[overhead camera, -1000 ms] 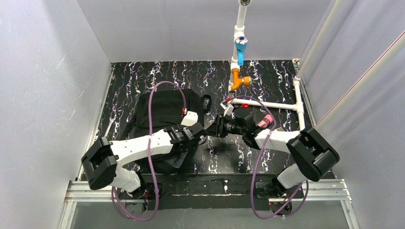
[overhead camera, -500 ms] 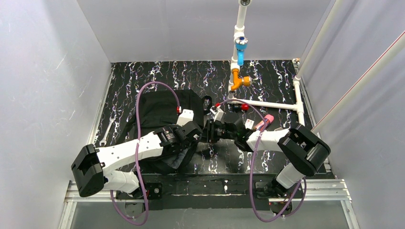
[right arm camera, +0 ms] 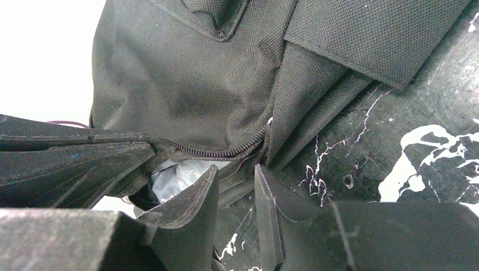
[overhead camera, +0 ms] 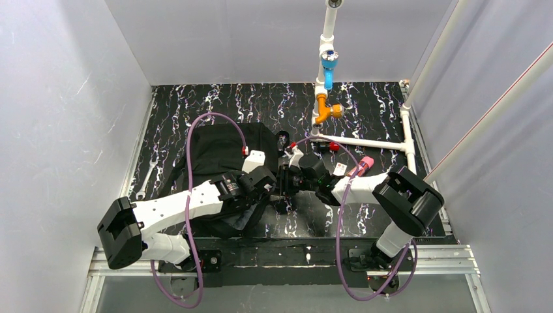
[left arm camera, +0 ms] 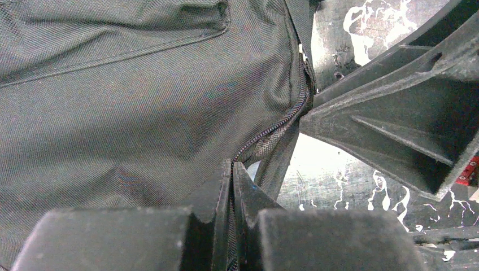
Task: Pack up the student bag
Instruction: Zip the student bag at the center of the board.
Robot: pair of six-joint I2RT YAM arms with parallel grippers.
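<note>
black student bag edge pinched in shut left hand; right hand half-open alongside.

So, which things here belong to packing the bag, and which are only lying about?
For the job: student bag, left gripper, right gripper.
Lying about: wrench, white pipe frame, pink-tipped item.
</note>
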